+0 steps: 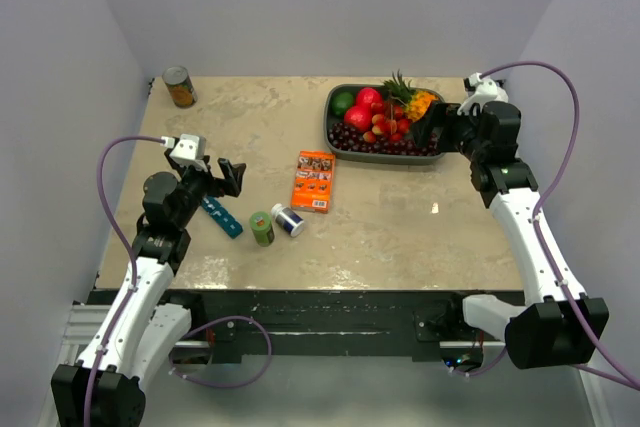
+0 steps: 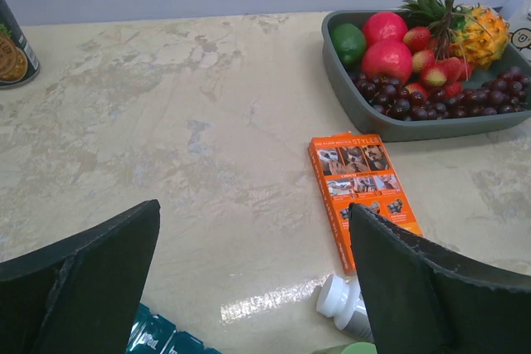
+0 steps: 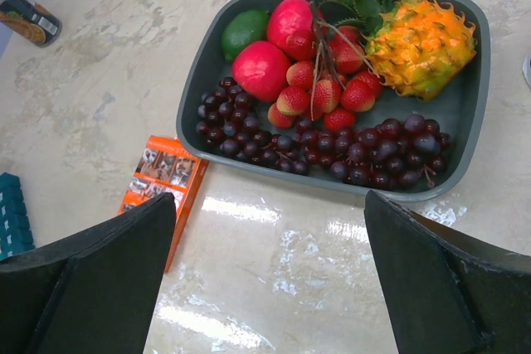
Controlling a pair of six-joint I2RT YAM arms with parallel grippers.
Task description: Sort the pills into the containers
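- Containers, one slim teal-blue strip of small lidded compartments, lie flat on the counter at its left side, slanting away from the near edge. The left wrist view catches only one end of the strip at its bottom edge. I cannot tell whether any lid is raised.
- Left jaws hover high above and beyond the containers, spread wide with nothing between them. They are probably stationed here because the strip and the bottles sit within this arm's reach.
- A green pill bottle stands upright just right of the strip, and a white bottle lies on its side beside it. Both look capped and no loose pills show anywhere, so the pills are presumably still inside.
- An orange box lies flat just beyond the bottles, its near end close to the white bottle.
- A grey fruit tray sits at the far right, holding dark grapes, strawberries, red fruit, a lime and a small pineapple. It plays no part in the sorting.
- Right jaws hang by the tray's right side, open and empty, well apart from the strip. This arm seems parked out of the way.
- A tin can stands in the far left corner, well apart from everything else.
- Sorting looks not yet begun: a bottle cap and the compartment lids likely need opening first.
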